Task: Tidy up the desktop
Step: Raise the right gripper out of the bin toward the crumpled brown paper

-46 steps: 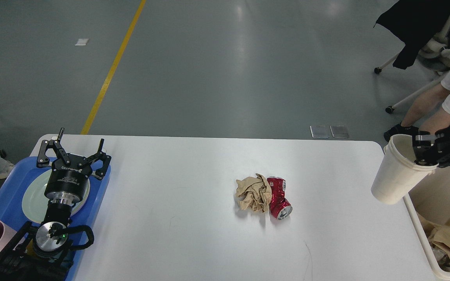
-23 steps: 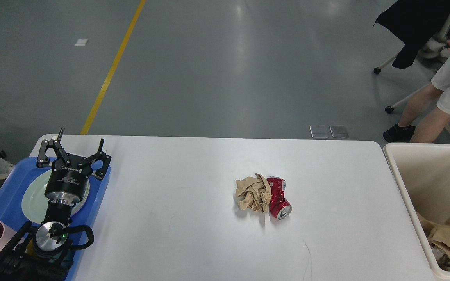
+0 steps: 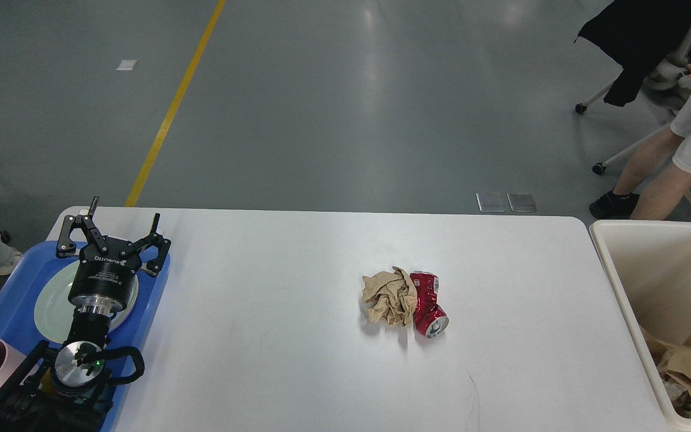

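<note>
Right arm with its cup has left view; left gripper (image 3: 119,231) jaws spread over blue tray (image 3: 6,303); on the tabletop (image 3: 273,372) at 3 o'clock, soft paper wad (image 3: 388,296) and light dented can (image 3: 428,303), which I'd pinch mid-body.

A white counter (image 3: 273,372) is seen with a crumpled brown paper (image 3: 388,297) touching a crushed red can (image 3: 429,304) near its middle. The left end effector (image 3: 116,227) is held with fingers spread above a pale plate (image 3: 50,306) on a blue tray (image 3: 9,306). A cream bin (image 3: 651,264) with brown paper inside is set at the right edge.
</note>
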Available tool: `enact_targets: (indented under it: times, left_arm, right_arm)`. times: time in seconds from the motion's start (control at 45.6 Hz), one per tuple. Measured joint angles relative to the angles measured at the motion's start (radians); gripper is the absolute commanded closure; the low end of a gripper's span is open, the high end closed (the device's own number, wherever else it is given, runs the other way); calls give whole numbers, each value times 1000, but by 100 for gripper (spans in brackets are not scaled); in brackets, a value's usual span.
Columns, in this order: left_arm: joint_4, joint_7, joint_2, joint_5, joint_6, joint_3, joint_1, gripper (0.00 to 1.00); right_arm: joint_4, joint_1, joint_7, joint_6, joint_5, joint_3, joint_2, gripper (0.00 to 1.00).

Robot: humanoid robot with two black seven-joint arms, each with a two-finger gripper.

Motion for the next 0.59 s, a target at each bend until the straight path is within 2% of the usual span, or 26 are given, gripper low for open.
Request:
enact_targets:
  times: [0.197,0.592]
  left_arm:
    - [0,0,0,0,0,0,0,3]
    - [0,0,0,1,-1,0,0,3]
  right_arm:
    - [-64,-99,-5,-120,1,32,84,100]
    - [-69,-136,-11,-156,1,34,136,100]
